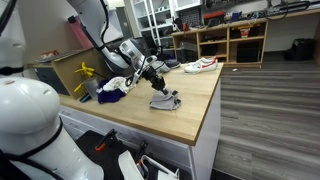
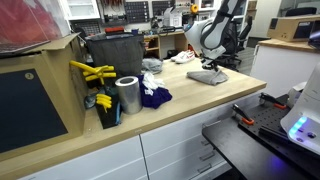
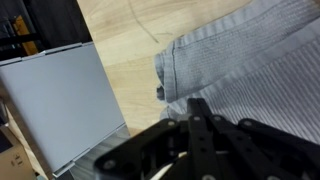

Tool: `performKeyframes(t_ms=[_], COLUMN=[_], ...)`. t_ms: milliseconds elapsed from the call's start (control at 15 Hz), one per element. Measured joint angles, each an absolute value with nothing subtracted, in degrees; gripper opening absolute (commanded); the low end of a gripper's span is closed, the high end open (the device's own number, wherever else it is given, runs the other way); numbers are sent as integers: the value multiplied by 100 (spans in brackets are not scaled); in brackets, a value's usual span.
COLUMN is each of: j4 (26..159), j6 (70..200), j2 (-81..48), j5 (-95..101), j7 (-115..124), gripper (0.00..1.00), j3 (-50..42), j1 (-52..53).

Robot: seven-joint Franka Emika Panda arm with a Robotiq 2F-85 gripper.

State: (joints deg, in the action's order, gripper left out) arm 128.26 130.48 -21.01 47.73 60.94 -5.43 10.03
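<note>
1. Pincer [image 1: 157, 84]: the jaws stand narrow, closed together, with the tips down on the grey cloth [image 1: 166, 101]. The wrist view shows the tips [image 3: 197, 108] over ribbed fabric; whether a fold is pinched cannot be told.
2. Grey cloth: it lies on bare wood in the middle stretch of the bench [image 1: 190, 115], short of its long edge.
3. White shoe [image 1: 200, 66]: at the far end of the bench, apart from the cloth.
4. Dark blue cloth [image 2: 153, 96]: it lies just beside a metal can [image 2: 127, 95], nearer the cluttered end.
</note>
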Motion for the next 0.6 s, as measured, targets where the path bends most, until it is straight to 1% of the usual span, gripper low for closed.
performKeyframes(t_ms=[133, 200, 267, 400, 467, 600], j4=[12850, 12852, 12851, 12849, 12845, 12821], j6=[12861, 12785, 12726, 12710, 12720, 12764], j2=[-1744, -1574, -1415, -1174, -1098, -1023], j5=[4694, 4609, 4502, 4206, 4030, 3647], j7=[5986, 5896, 5776, 5501, 5347, 5043], gripper=[0, 26, 27, 41, 50, 63], j3=[-360, -254, -140, 60, 151, 309], j1=[1000, 1001, 1001, 1000, 1000, 1001])
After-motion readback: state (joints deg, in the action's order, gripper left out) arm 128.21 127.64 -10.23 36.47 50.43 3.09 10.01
